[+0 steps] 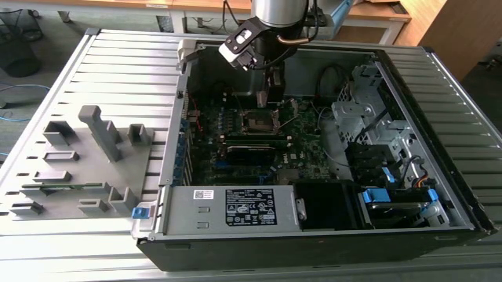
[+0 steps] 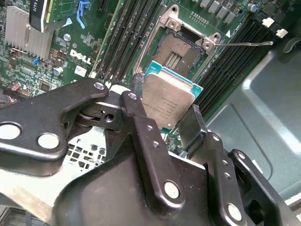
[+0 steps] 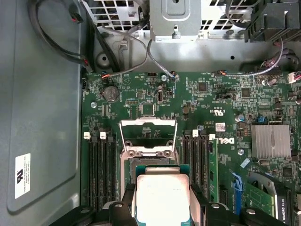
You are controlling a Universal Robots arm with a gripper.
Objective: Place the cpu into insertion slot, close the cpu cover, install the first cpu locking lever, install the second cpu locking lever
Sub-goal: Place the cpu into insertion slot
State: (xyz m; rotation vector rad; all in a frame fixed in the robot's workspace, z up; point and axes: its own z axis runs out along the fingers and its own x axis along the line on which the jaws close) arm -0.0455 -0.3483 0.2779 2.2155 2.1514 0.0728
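Gripper clamped on the one cpu by two opposite edges, hovering just short of the single empty slot mid-board, one cover flipped up.

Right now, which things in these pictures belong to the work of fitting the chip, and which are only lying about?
For the job: chip, held in the gripper; empty socket; its open cover; one wire lever.
Just there: memory slots; ribbed heat sink; power supply box; grey rack; cables.
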